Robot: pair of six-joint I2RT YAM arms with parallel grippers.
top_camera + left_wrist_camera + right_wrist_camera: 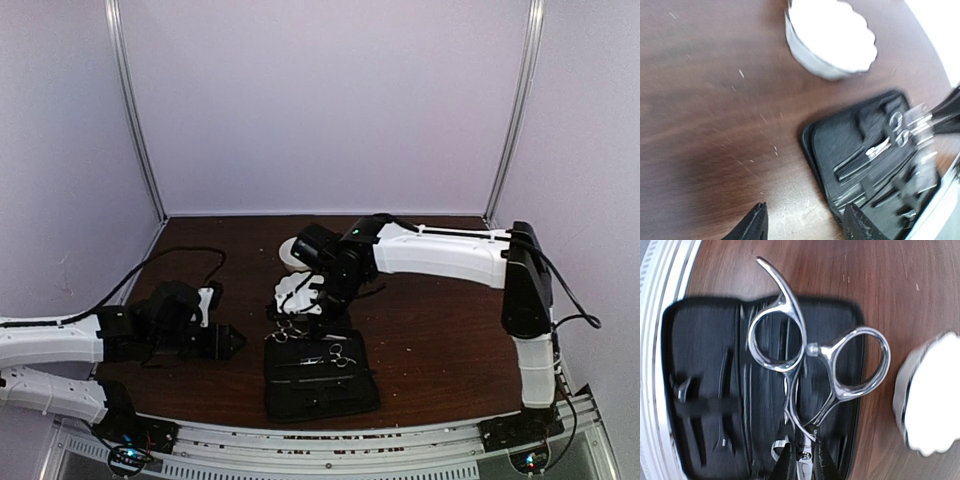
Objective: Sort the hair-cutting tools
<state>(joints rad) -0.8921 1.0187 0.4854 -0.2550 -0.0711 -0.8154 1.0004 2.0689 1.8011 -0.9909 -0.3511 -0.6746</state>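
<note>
My right gripper point(805, 462) is shut on a pair of silver scissors point(790, 342) near the pivot and holds them, ring handles outward, above the open black case point(700, 350). In the top view this gripper point(300, 318) hangs over the case's far edge point(300, 400), and a second pair of scissors point(340, 357) lies in the case. Thin dark tools point(725, 405) sit under the case's straps. My left gripper point(807, 227) is open and empty, low over the table beside the case's left edge point(840, 145). It shows in the top view point(228, 342) left of the case.
A scalloped white bowl point(297, 295) stands just behind the case, under the right wrist. It also shows in the left wrist view point(832, 35) and the right wrist view point(930, 400). A black cable point(180, 255) lies at the left.
</note>
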